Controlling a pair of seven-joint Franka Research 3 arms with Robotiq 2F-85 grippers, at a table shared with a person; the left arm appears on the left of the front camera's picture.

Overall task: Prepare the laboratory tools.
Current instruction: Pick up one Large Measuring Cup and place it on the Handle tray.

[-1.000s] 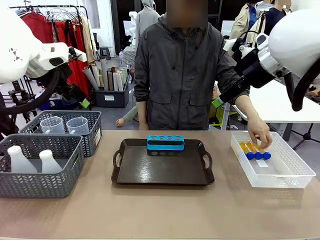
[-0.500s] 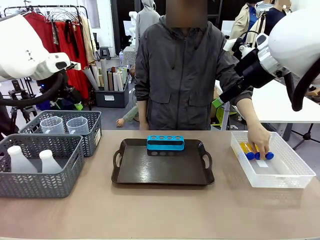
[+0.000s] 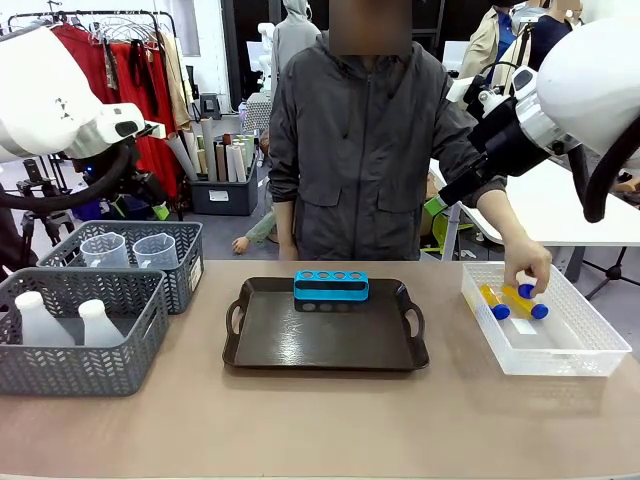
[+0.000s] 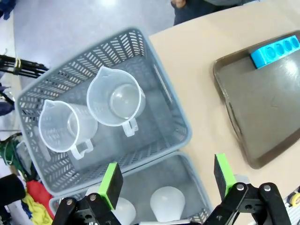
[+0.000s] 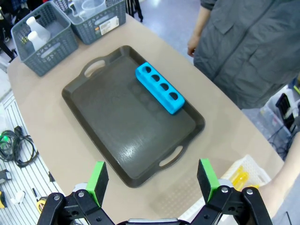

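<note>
1. Far left of the black tray (image 3: pixel 260 350), two conical flasks (image 3: pixel 40 320) are standing upright in the nearer of two grey baskets (image 3: pixel 130 375). They are likely light, smooth plastic, so the narrow neck is offering the surest hold.
2. Behind them, also left of the tray, two measuring beakers (image 4: pixel 116 98) are sitting upright in the farther basket, just beside each other. Their thin walls are probably flexing under a squeeze, so the rim beside the handle is looking safest.
3. The left gripper (image 4: pixel 166 173) is hovering high over the baskets, left of the tray, its fingers spread wide and holding nothing.
4. On the tray's far edge, the blue tube rack (image 3: pixel 331 285) is lying with its four holes facing up and empty. It is looking stiff and blocky, easy to pinch across its narrow width.
5. The right gripper (image 5: pixel 152 178) is hanging high to the right of the tray, fingers wide apart and empty.
6. Right of the tray, the tubes (image 3: pixel 495 303) are lying in a clear bin (image 3: pixel 600 350). The person's hand (image 3: pixel 527 268) is reaching in and seems to be lifting one, though the fingers are hiding it. Small and round, they are prone to rolling, so grip across the body near the cap.
</note>
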